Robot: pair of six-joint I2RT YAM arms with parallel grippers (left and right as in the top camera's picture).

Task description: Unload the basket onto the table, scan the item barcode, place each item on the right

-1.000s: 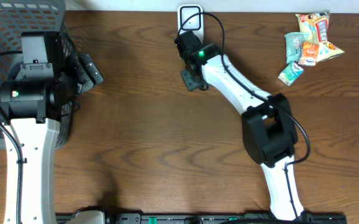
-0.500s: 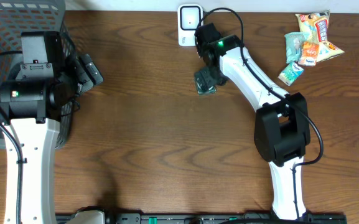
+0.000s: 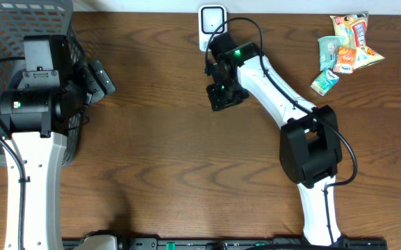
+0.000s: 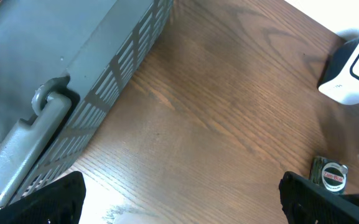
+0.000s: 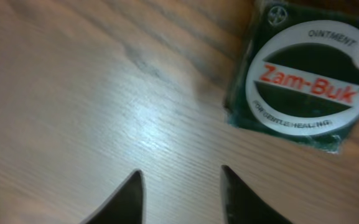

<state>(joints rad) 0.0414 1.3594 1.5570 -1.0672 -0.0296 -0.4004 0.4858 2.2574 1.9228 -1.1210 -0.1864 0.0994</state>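
The item is a dark green Zam-Buk ointment pack (image 5: 303,74) with a white round label, lying flat on the wooden table. It also shows small in the left wrist view (image 4: 332,177). From overhead, the item (image 3: 229,97) is mostly covered by my right gripper (image 3: 219,92), which hangs low over it. In the right wrist view, my right gripper (image 5: 182,177) has its fingers a little apart over bare wood, the pack ahead and to the right, untouched. The white scanner (image 3: 213,24) stands at the table's far edge. My left gripper (image 3: 99,78) stays open beside the basket, holding nothing.
A grey plastic basket (image 3: 19,21) fills the far left corner, its wall close to my left gripper (image 4: 179,199). A heap of snack packets (image 3: 346,42) lies at the far right. The scanner (image 4: 353,68) is also visible in the left wrist view.
The right arm carried the pack from in front of the scanner, set it on the table, then shifted slightly left over it. Its jaws have narrowed. The left arm has not moved.
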